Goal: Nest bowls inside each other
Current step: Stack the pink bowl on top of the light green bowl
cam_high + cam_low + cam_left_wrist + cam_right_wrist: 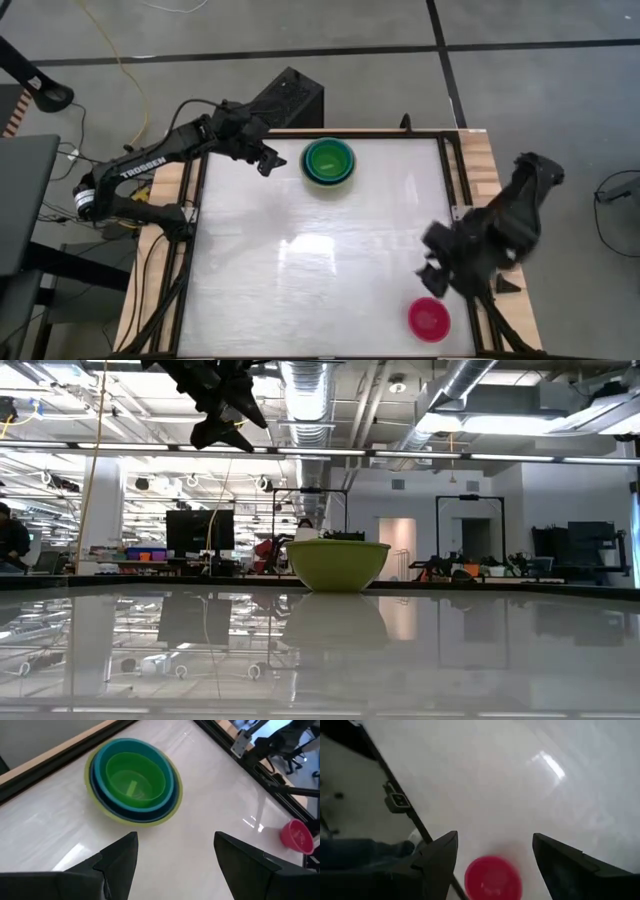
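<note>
Near the table's far edge stands a nested stack of bowls: the olive-green bowl outermost, then dark blue, teal and bright green bowls inside it. A small magenta-pink bowl stands alone, upright, at the near right corner. My left gripper hovers open just left of the stack, high above the table, with nothing between its fingers. My right gripper is open above the table, a little toward the far side of the pink bowl, and is empty.
A black frame rail runs along the table's right edge, with a small bracket on it close to the pink bowl. A black box sits behind the far edge. The glossy white tabletop between stack and pink bowl is bare.
</note>
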Motion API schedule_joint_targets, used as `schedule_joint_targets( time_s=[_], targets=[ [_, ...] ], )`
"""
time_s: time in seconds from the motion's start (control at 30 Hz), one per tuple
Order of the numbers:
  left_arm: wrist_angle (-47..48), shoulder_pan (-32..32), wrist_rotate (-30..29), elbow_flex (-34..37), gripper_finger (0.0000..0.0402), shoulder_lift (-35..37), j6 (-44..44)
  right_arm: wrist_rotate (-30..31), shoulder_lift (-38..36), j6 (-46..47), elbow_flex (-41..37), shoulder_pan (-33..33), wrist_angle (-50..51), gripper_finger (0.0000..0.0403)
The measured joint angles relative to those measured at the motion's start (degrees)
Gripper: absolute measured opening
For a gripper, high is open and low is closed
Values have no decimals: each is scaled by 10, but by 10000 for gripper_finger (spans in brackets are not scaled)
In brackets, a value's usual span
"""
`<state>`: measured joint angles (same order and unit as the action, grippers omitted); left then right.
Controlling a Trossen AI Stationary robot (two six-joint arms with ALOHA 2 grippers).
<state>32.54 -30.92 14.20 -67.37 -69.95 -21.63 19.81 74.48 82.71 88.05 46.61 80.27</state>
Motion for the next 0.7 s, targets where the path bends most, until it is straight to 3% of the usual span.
schedule_joint_targets(
  time_s=[0.13, 0.27, 0.7],
  targets=[
    [-9, 9, 0, 0, 250, 0, 0, 39, 17, 178, -81, 114, -22, 291],
    [-19, 14, 0, 0, 250, 0, 0, 40, 34, 281, -157, 181, -49, 291],
    [-25, 26, 15, 0, 250, 0, -30, -67, 34, 341, -341, 255, -281, 291]
  ],
)
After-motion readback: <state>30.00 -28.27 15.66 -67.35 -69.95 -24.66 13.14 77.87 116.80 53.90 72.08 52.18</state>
